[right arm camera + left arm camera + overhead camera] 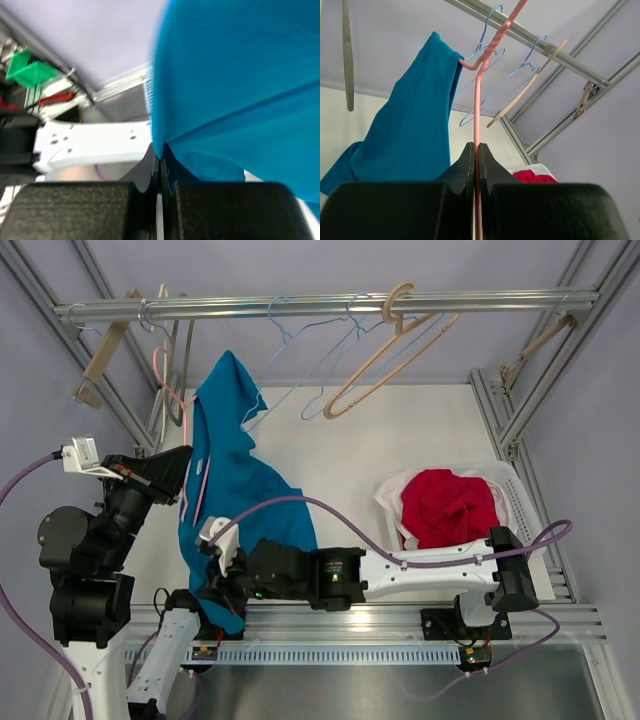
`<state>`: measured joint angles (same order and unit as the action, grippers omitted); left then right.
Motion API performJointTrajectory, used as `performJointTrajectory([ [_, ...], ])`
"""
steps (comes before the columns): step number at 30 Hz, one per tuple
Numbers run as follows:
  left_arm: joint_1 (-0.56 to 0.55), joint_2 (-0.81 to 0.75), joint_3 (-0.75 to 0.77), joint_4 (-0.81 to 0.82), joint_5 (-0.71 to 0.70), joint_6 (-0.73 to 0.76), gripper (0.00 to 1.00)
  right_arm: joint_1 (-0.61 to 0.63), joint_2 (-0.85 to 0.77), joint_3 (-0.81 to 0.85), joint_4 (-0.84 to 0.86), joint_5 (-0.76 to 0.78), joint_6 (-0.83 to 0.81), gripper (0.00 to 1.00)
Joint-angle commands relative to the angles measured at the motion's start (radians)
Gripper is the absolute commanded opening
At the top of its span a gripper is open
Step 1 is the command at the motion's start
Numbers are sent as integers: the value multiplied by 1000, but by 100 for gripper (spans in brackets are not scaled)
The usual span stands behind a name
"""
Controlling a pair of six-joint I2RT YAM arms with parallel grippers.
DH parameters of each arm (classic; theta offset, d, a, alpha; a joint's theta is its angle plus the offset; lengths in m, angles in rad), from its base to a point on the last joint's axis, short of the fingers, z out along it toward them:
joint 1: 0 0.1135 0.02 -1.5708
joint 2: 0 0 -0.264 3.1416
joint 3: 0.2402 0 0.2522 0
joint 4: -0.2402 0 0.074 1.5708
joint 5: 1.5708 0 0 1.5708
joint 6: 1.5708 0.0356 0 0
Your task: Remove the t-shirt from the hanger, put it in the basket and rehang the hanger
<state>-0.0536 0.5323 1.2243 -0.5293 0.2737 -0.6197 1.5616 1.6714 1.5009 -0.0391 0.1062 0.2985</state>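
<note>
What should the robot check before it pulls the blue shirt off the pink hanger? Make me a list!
1. Left end effector clamped on the pink hanger: ok, the wire runs between its shut fingers.
2. Right end effector gripping the teal t-shirt: ok, shut on the cloth's edge.
3. Shirt off the hanger: not ok, it still drapes over one hanger shoulder.
4. Hanger hooked on the rail: cannot tell, the hook is not clearly seen.
5. Blue wire hanger clear of the shirt: cannot tell, they overlap from above.
</note>
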Motion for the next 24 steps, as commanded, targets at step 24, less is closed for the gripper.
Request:
performJointTrajectory([
  [24, -3, -100, 193, -63, 168, -89, 0, 157, -439, -257, -205, 615, -70, 0],
])
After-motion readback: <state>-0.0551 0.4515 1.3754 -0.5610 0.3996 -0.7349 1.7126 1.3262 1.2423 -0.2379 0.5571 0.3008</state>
